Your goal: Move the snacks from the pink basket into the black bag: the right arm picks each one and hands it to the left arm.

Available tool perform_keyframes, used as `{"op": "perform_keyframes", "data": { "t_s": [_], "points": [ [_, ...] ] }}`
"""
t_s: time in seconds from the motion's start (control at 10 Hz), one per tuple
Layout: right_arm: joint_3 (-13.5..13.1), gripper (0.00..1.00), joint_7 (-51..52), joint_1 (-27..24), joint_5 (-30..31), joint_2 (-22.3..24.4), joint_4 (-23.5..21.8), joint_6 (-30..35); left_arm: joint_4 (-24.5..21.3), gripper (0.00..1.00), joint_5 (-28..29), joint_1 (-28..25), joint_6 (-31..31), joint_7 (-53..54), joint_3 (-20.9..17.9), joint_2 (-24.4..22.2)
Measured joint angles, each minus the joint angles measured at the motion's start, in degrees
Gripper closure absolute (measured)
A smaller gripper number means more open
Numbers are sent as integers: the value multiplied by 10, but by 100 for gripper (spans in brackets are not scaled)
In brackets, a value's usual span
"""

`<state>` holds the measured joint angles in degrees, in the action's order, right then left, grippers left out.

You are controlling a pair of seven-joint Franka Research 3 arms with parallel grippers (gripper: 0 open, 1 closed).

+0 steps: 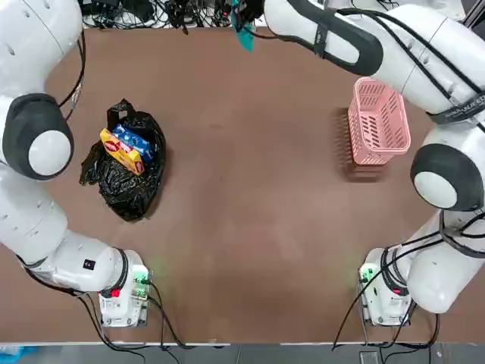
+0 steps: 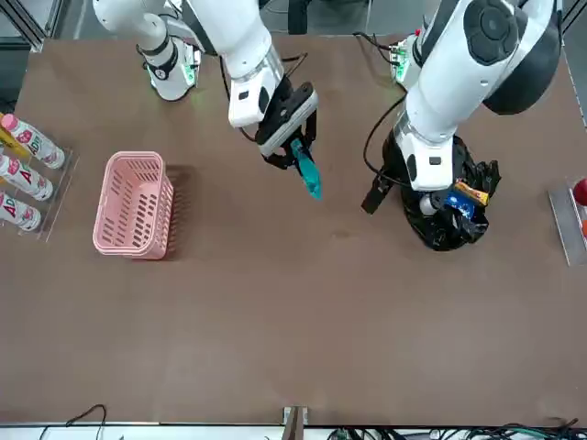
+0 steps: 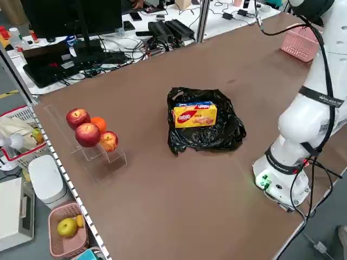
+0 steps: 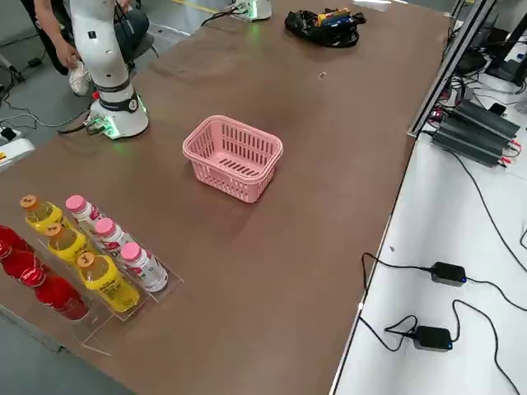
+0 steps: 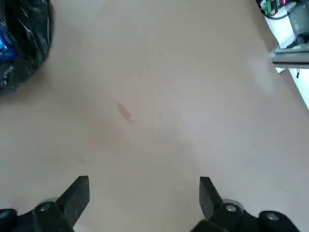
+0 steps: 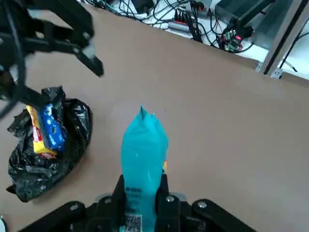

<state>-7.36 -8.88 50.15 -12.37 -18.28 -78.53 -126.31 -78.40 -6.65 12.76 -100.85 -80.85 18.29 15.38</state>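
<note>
Pinching the upper end of the teal packet (image 6: pixel 145 159), our right end effector (image 6: pixel 141 186) sits at the bench's 12 o'clock. We judge it light, soft, slippery and crushable, so we'd grip its free far end gently with our left end effector (image 5: pixel 146 180), spread empty toward 11 o'clock, clear of the crimped tip.

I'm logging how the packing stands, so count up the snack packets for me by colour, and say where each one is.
Yellow: 1, in the black bag
Blue: 1, in the black bag
Teal: 1, in the right claw, over the table
Total: 3 packets
</note>
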Motion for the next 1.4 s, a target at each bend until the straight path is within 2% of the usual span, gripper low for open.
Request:
{"op": "perform_keyframes", "data": {
  "t_s": [0.2,0.4,0.8,1.0,1.4],
  "points": [
    [0,72,-20,18,7,-8,11,-10,5,0,-59,-2,-8,0,-1,0],
    [0,72,-67,42,45,-13,13,-15,6,0,-89,-1,-9,0,-1,0],
    [-1,72,-131,78,87,-17,15,-18,6,0,-119,6,-5,-5,0,0],
    [-1,72,-138,82,95,-17,15,-18,6,2,-121,6,29,-4,1,0],
    [-2,72,-138,82,96,-17,15,-18,6,15,-129,8,73,-2,9,2]
  ]
}}
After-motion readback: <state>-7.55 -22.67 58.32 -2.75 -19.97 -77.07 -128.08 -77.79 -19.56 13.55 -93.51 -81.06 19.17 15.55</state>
